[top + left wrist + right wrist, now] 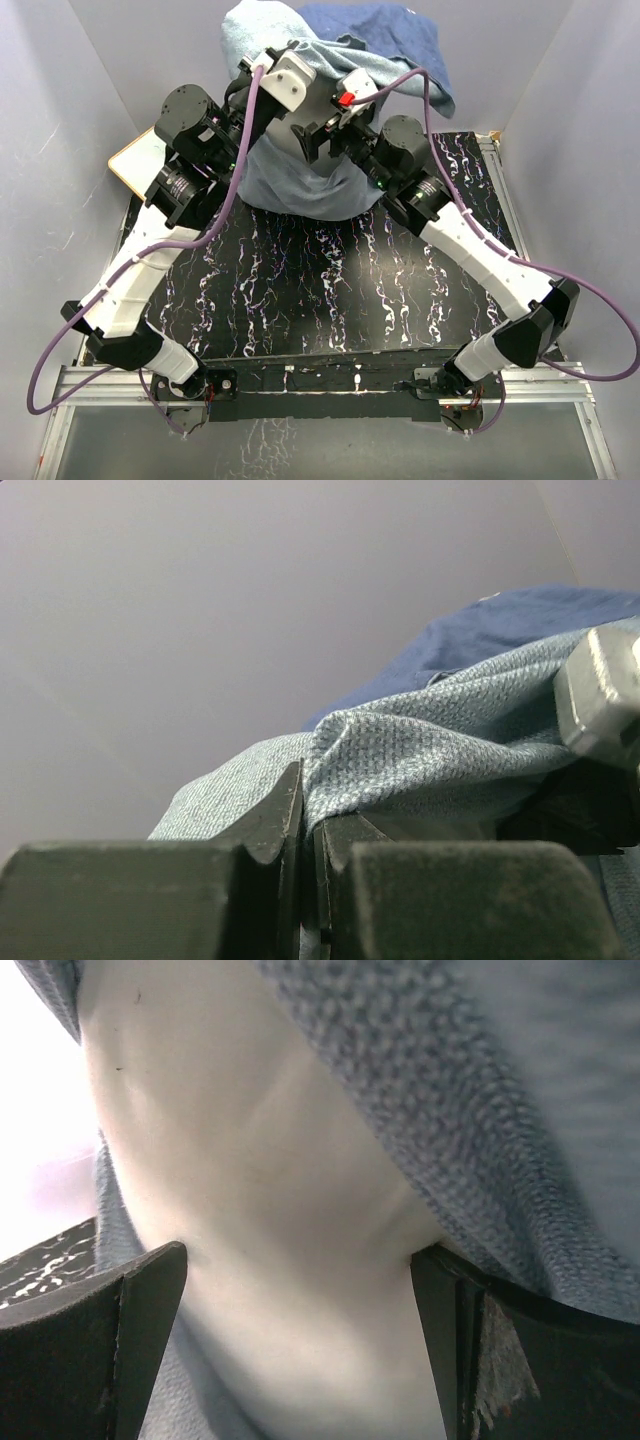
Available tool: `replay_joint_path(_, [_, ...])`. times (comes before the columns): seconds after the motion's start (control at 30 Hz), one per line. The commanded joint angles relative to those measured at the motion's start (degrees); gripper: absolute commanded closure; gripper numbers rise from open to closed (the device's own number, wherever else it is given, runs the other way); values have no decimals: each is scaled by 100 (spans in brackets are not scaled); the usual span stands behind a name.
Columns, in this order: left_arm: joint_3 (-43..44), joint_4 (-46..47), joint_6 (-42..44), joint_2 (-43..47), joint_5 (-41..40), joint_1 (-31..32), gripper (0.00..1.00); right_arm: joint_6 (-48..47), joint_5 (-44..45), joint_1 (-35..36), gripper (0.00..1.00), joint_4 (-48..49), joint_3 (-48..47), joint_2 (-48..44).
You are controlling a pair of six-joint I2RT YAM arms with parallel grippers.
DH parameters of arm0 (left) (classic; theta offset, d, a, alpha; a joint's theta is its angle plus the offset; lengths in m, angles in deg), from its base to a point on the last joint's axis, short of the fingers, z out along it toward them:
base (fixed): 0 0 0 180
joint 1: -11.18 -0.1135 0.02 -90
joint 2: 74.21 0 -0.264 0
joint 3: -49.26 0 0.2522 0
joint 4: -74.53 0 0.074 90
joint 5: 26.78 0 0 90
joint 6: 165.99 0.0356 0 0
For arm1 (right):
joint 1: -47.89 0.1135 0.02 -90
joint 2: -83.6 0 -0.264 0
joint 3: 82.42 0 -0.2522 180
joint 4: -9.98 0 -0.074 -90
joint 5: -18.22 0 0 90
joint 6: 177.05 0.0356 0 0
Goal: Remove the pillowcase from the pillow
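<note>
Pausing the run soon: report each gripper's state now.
Left gripper: shut on the pillowcase.
Right gripper: open wide, straddling the pillow.

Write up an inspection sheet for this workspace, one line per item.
Surface: black table with white veining.
Job's things: pillowcase held up above the far end, pale reverse mostly outward, navy side at the back; white pillow showing beneath it.
Clutter: orange-edged white board at the far left edge.
Grippers: left gripper shut on a fold of the pillowcase; right gripper open, one finger on either side of the pillow.
Cables: purple cables loop from each wrist back to the bases.
Surroundings: plain grey walls on both sides; nothing else seen.
</note>
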Motion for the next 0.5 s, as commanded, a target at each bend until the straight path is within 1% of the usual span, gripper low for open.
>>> replay_joint_path(0.0, [413,118,-250,102,216,42,100,-706,-265,55,2,615,-608,218])
replay_joint_path(0.1, [470,-43,-327,92,146,43,100,-1113,-151,245,2,631,-774,337])
replay_joint_path(0.2, [421,-264,-519,119,101,42,100,-1273,-293,358,2,781,-718,361])
replay_joint_path(0.27, [252,-386,-634,194,83,42,100,-1366,-420,453,2,957,-524,311])
replay_joint_path(0.37, [-24,-407,-693,324,89,41,100,-1456,-925,500,2,1349,-72,97])
replay_joint_path(0.47, [-24,-445,-756,310,88,41,100,-1661,-1097,501,2,1546,178,-21])
